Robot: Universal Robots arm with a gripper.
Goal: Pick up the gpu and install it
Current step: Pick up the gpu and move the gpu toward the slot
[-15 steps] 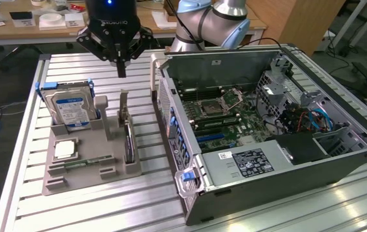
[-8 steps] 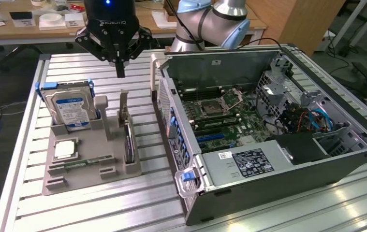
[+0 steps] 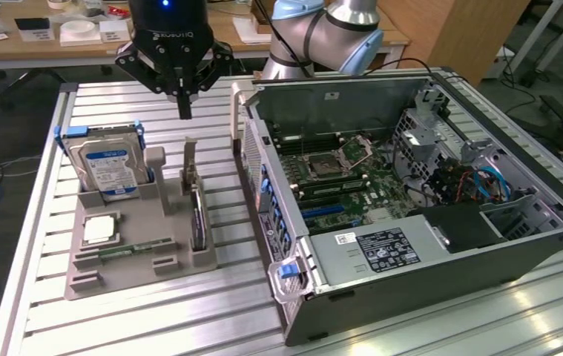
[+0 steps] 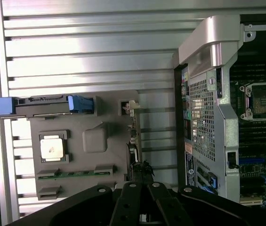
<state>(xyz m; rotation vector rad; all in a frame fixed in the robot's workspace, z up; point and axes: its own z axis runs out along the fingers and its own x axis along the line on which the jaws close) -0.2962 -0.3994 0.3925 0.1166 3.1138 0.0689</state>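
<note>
The gpu (image 3: 198,219) stands on edge in a slot of the grey parts tray (image 3: 133,273), a thin dark slab with its pale end bracket rising at the far end. My gripper (image 3: 184,110) hangs above the gpu, its black fingers shut together and holding nothing, well clear of the card. In the wrist view the gpu (image 4: 133,149) runs as a narrow dark strip along the tray's edge toward my gripper (image 4: 141,185). The open computer case (image 3: 410,185) lies on its side at the exterior view's right, with the motherboard (image 3: 336,185) exposed.
The tray also holds a silver hard drive (image 3: 108,167) in a blue frame, a processor chip (image 3: 100,228) and a green memory stick (image 3: 133,251). The case's rear panel (image 4: 208,99) stands close beside the tray. Everything rests on a slatted aluminium table (image 3: 162,326).
</note>
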